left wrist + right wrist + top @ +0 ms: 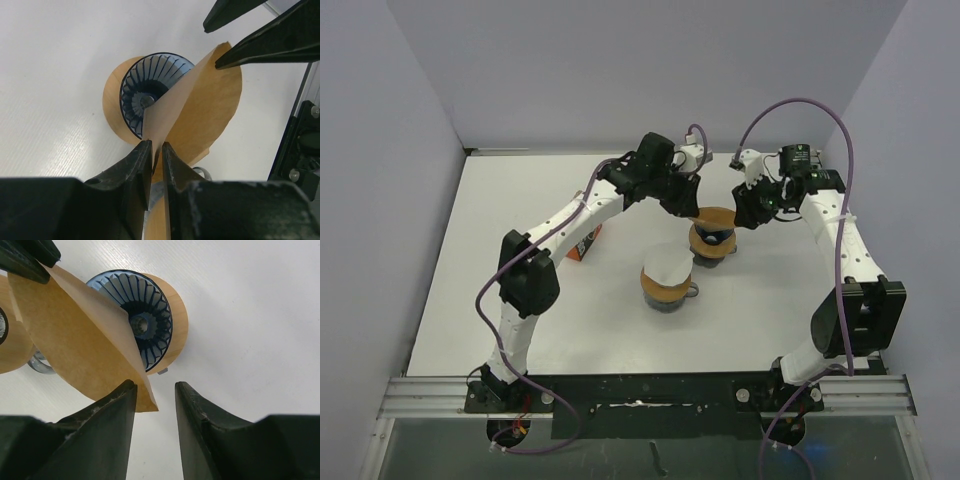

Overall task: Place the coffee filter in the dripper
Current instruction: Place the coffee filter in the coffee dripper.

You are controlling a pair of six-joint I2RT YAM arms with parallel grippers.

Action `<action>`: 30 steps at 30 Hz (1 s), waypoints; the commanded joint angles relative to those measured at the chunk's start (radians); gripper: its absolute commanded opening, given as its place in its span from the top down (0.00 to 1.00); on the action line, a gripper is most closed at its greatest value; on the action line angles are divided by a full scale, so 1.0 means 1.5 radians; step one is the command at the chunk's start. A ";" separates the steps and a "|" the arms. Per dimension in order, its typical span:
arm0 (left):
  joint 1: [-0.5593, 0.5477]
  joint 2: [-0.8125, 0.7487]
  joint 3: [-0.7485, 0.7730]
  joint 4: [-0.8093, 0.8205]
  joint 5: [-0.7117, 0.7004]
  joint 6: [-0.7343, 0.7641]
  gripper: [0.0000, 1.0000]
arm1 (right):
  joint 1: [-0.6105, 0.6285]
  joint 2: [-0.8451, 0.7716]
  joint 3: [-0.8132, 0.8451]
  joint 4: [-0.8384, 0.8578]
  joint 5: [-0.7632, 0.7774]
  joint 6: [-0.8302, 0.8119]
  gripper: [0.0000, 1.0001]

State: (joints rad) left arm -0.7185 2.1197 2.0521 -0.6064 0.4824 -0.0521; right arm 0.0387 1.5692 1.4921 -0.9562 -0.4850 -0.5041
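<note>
Just past the arm bases, at frame centre in the top view: a second dripper [667, 292] capped with a white filter [666, 267]. Left of it, under the left arm: an orange box [585, 246]. Above and right: the blue ribbed dripper [142, 87], brown coffee filter [200, 105] opened out and standing tilted across its mouth, not seated. Left gripper [156, 147] pinched narrow on the filter's lower edge. Right gripper [155, 386] apart, straddling the filter's opposite corner, one finger touching paper.

White table [470, 320]: mid-frame a blue wooden-collared dripper [712, 246], beside it lower-left a white-capped second dripper [667, 290], farther left an orange box [585, 246].
</note>
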 commanded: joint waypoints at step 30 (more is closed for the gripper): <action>-0.002 0.078 0.112 -0.056 -0.060 -0.083 0.47 | -0.005 0.025 -0.031 0.081 0.012 0.102 0.50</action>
State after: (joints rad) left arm -0.7185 2.2047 2.1525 -0.6956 0.3908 -0.1684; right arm 0.0380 1.6032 1.4513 -0.8818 -0.4644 -0.3767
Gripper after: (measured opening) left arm 0.520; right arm 0.494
